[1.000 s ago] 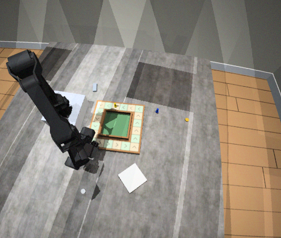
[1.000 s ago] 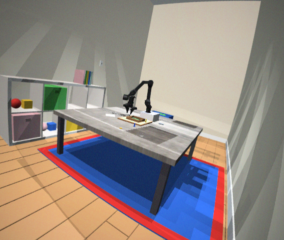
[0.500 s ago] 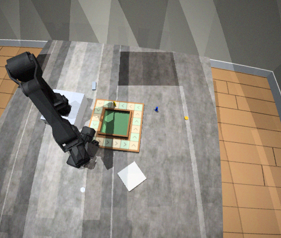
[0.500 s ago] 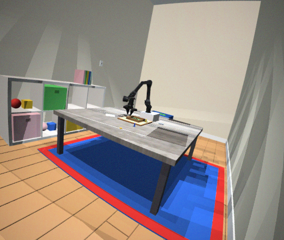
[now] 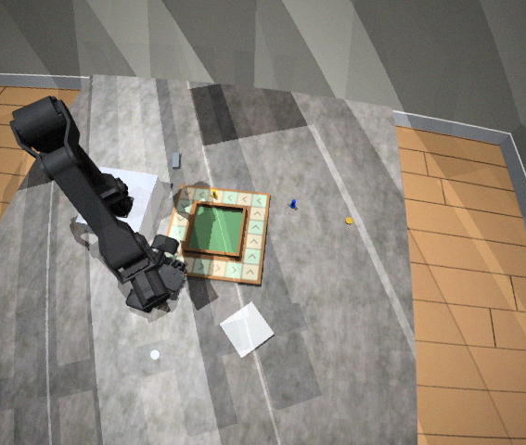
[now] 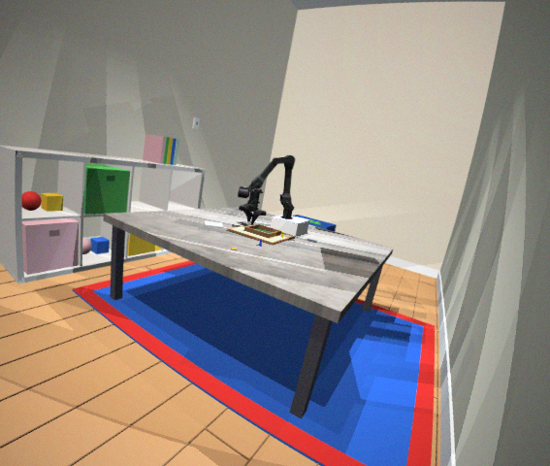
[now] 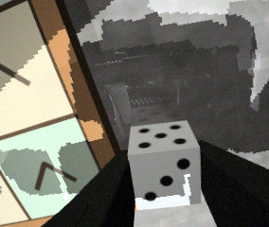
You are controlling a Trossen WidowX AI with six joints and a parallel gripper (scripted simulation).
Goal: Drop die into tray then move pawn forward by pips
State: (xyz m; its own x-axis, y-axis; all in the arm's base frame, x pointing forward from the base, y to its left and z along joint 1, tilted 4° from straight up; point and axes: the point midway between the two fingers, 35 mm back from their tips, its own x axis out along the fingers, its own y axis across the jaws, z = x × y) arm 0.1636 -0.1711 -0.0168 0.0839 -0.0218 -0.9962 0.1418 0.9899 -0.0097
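Observation:
My gripper (image 6: pixel 251 221) is shut on the white die (image 7: pixel 164 144), beside the board's outer edge. In the wrist view the die shows five pips on its far face and three on the face toward the camera; whether it touches the table I cannot tell. The arm hides the die in the top view. The board (image 5: pixel 255 227) (image 6: pixel 273 242) (image 7: pixel 26 104) has a ring of arrow squares around the green-floored tray (image 5: pixel 217 232), which is empty. A yellow pawn (image 5: pixel 213 194) (image 6: pixel 282 234) stands on the third square from the left of the top row, where arrows point left.
A blue pawn (image 5: pixel 293 204) (image 6: pixel 260 243) and an orange disc (image 5: pixel 348 221) (image 6: pixel 234 249) are right of the board. A white square (image 5: pixel 247 329) and a small white disc (image 5: pixel 155 354) lie below it. A grey block (image 5: pixel 175 160) lies above it, near the arm's white base (image 5: pixel 147 191).

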